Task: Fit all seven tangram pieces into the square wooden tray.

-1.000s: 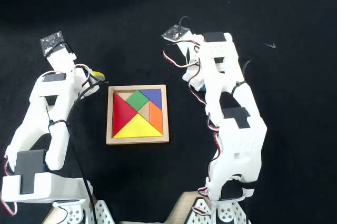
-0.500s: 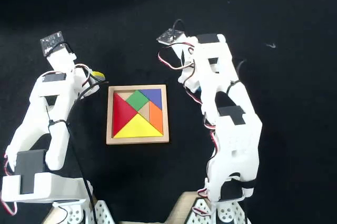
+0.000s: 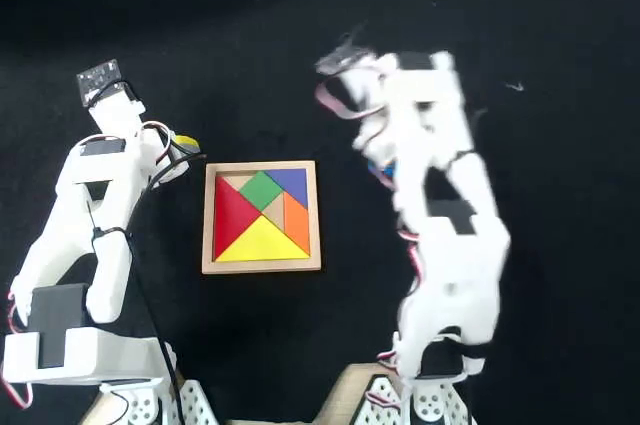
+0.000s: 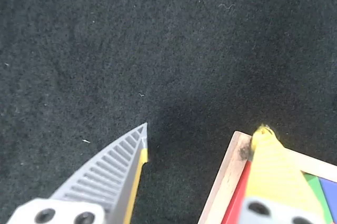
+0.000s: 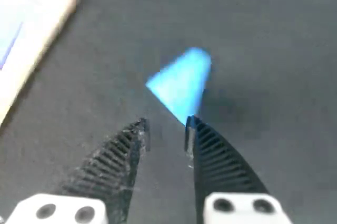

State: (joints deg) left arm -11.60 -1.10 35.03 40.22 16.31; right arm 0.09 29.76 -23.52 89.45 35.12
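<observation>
Status for you:

- Tray (image 3: pixel 262 266) sits mid-table (image 3: pixel 200 65), between the two arms. You can count five pieces seated in it: red triangle (image 3: pixel 231 213), yellow triangle (image 3: pixel 260 243), green square (image 3: pixel 262 188), dark-blue piece (image 3: pixel 292 183), orange piece (image 3: pixel 295 220). They lie flush against each other (I can tell from the high view that two gaps remain).
- The light-blue triangle (image 5: pixel 181 84) is outside the tray, flat on the black table, clear of the tray's corner (image 5: pixel 45 8).
- Right gripper (image 5: pixel 166 123): jaws a narrow way apart, nothing between them. It sits low over the table just short of the light-blue triangle. One corner of that piece meets the tip of one black finger (image 5: pixel 210 155); the other finger is clear of it.
- Left gripper (image 4: pixel 203 129): jaws spread wide, holding nothing. Its yellow finger (image 4: pixel 274 166) is over the tray's corner (image 4: pixel 224 187) and its grey finger (image 4: pixel 113 166) is over bare table beside the tray. In the high view that arm is at the tray's far-left corner.
</observation>
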